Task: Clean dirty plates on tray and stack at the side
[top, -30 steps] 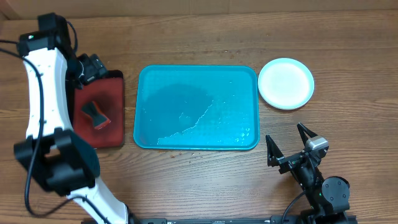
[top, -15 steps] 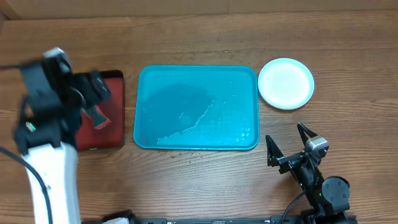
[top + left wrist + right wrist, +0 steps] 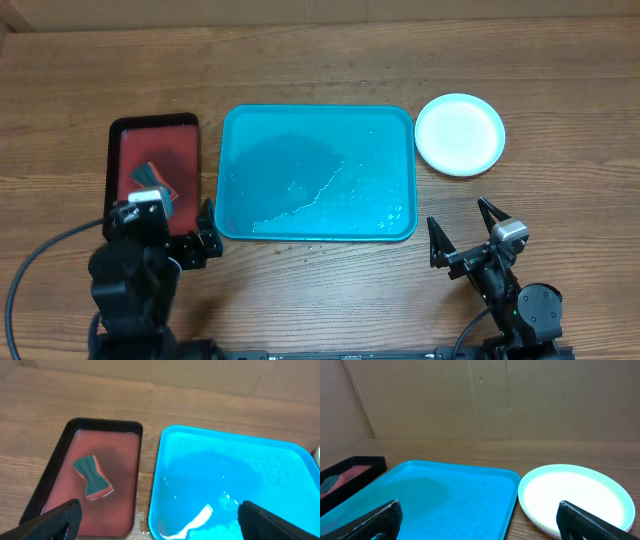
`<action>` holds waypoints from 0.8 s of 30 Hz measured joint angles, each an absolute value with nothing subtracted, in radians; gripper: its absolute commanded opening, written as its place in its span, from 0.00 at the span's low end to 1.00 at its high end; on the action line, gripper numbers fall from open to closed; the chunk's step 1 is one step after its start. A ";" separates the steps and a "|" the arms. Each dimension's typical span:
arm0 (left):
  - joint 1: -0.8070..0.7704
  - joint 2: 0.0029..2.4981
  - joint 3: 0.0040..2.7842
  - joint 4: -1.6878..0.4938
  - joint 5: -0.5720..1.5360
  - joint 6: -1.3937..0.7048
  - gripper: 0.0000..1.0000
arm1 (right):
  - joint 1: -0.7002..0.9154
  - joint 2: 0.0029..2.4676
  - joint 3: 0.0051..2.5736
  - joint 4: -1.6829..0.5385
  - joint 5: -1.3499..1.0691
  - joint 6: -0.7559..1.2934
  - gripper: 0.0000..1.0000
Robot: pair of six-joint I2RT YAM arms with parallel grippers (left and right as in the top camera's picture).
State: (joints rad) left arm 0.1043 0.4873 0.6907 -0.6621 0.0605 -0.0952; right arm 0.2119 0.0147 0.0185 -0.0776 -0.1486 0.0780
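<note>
The teal tray (image 3: 316, 172) lies mid-table with no plates on it, only a wet film; it also fills the right of the left wrist view (image 3: 240, 470) and shows as the tray (image 3: 445, 500) in the right wrist view. The plates (image 3: 460, 134) sit stacked on the table right of the tray, a pale one on top, and show as the plates (image 3: 575, 495) with a green rim edge below the top one. My left gripper (image 3: 170, 232) (image 3: 160, 527) is open near the front-left of the tray, holding nothing. Open and holding nothing too, my right gripper (image 3: 464, 232) (image 3: 480, 525) is at the front right.
A red black-rimmed tray (image 3: 153, 150) (image 3: 120, 495) lies left of the teal tray with a green-and-orange sponge (image 3: 152, 182) (image 3: 92, 477) in it. A cardboard wall (image 3: 485, 400) stands behind the table.
My left arm has drawn back from over the red tray to the table's front left. The sponge stays in the red tray. The right arm has not moved.
</note>
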 measured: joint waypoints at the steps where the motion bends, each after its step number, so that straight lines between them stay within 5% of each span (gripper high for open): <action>1: 0.104 0.463 0.653 -0.626 0.060 -0.094 1.00 | 0.212 0.015 0.019 -0.078 -0.149 0.078 1.00; 24: 0.104 0.020 0.028 0.018 0.079 -0.093 1.00 | 0.212 0.015 0.019 -0.078 -0.149 0.078 1.00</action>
